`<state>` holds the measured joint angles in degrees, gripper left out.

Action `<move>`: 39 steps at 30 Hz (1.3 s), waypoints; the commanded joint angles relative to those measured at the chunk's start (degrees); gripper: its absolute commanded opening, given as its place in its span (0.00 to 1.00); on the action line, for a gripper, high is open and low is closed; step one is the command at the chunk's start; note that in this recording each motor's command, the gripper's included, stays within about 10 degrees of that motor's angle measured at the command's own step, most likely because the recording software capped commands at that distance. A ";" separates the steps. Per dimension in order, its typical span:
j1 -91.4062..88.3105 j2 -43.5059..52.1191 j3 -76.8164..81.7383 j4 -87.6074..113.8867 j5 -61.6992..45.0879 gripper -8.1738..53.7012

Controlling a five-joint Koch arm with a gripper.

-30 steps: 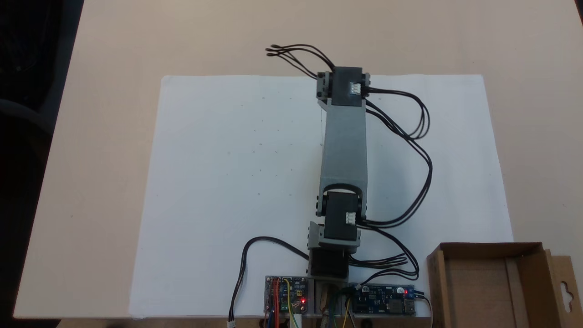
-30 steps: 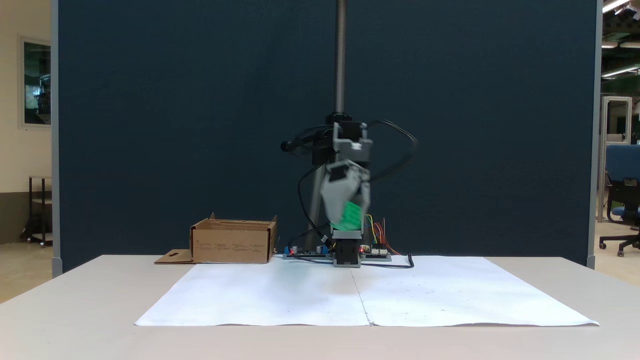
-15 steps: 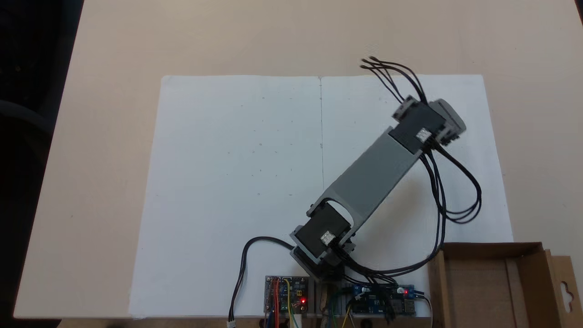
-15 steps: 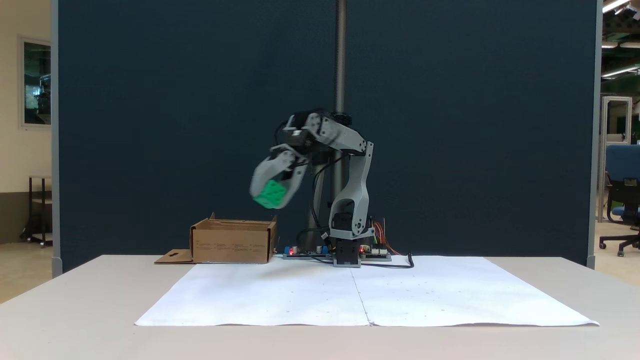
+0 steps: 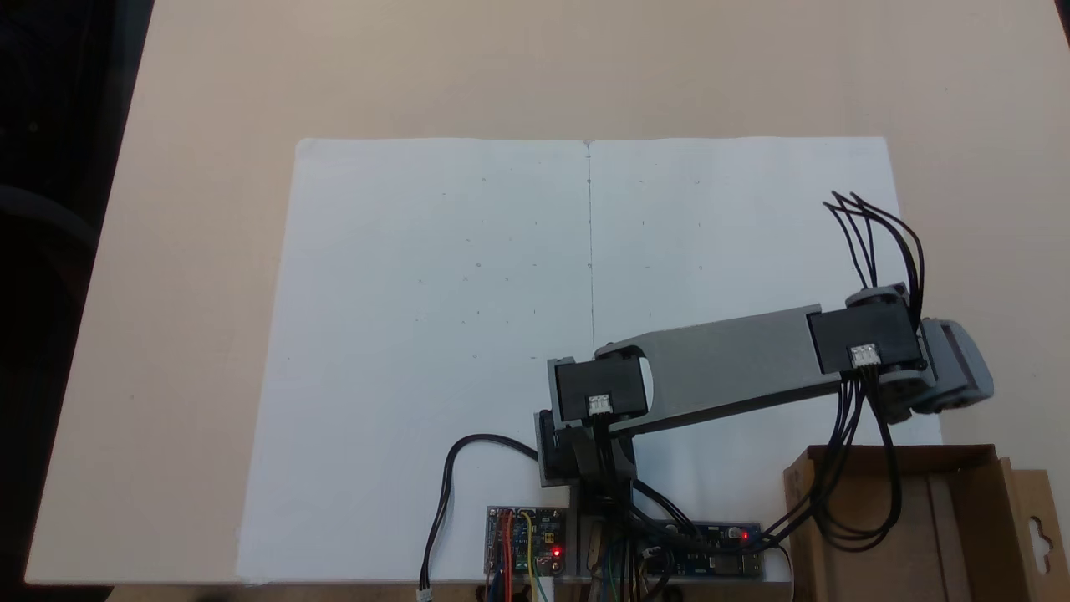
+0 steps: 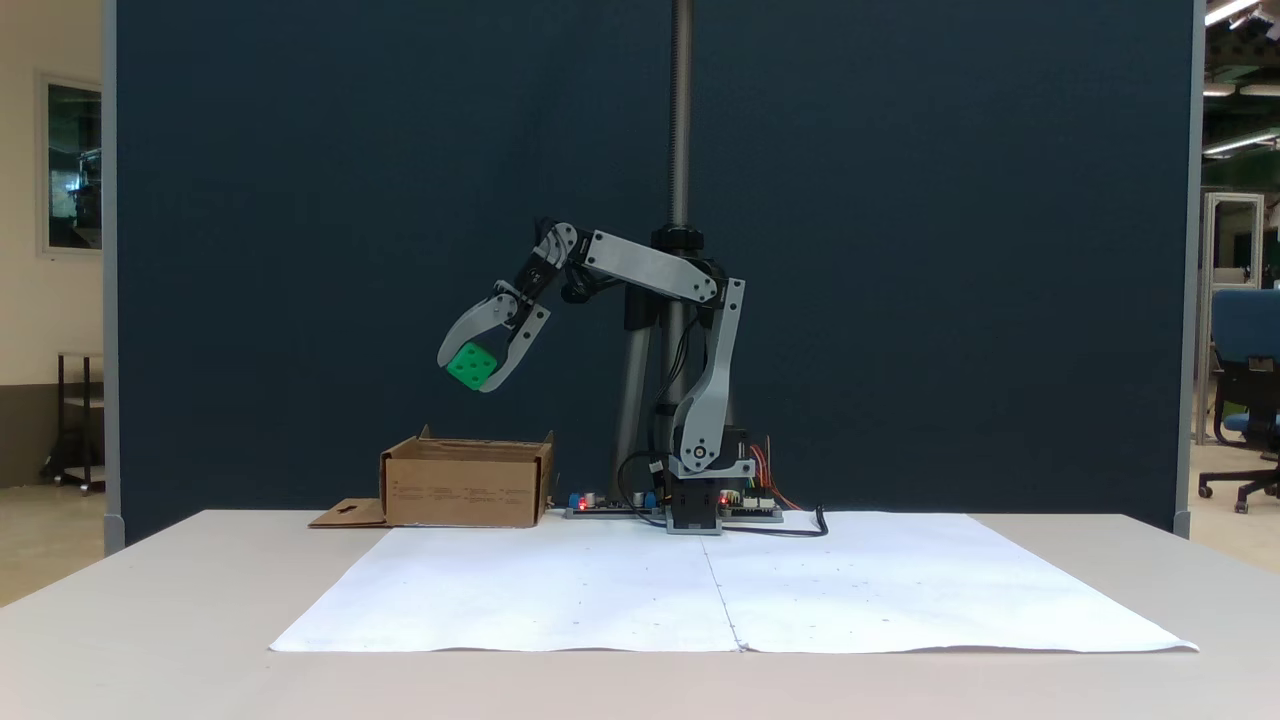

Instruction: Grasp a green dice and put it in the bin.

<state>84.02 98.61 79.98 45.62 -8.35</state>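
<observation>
A small bright green dice (image 6: 469, 365) hangs in the air, held between the grey fingers of my gripper (image 6: 467, 373), which is shut on it. Seen from the table's front, it sits well above the open brown cardboard bin (image 6: 466, 484) and roughly over it. In a fixed view from above, my gripper (image 5: 961, 385) is still just short of the bin; the dice is hidden under the gripper there.
White paper sheets (image 5: 468, 318) cover the middle of the tan table. Circuit boards (image 5: 525, 539) and black cables (image 5: 844, 493) lie at the arm's base, some cables draping over the bin's corner. A flap with a hang-hole (image 5: 1036, 527) sticks out beside the bin.
The arm has swung from pointing straight out over the paper round toward the bin, carrying the dice with it, and has stretched out further.
</observation>
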 commanded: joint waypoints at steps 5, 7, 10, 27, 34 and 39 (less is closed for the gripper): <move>12.30 0.44 -3.96 -1.49 -10.46 0.33; 15.38 -0.62 -3.96 -0.88 -13.36 0.33; 17.93 -2.55 -3.96 -0.26 -15.91 0.33; 21.53 -16.26 -2.11 -2.72 -21.01 0.69; 21.01 -16.26 -2.11 -4.22 -21.01 0.80; 20.74 -16.26 -2.11 -5.01 -21.01 0.80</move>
<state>103.97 81.04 79.89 43.33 -25.75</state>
